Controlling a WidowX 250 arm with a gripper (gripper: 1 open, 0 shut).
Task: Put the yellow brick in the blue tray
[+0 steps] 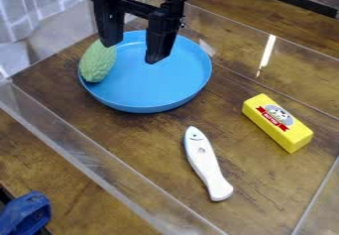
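The yellow brick (277,122), a small block with a red-and-white label on top, lies flat on the wooden table at the right. The blue tray (185,90), a large round shallow dish, sits at the upper left. My gripper (134,39) is black, hangs over the tray's far left part, and its two fingers stand apart with nothing between them. It is far from the brick.
A green bumpy oval object (97,61) leans on the tray's left rim. A long white fish-shaped toy (205,163) lies in front of the tray. Clear plastic walls (79,145) border the table. A blue item (23,214) sits at the bottom left corner.
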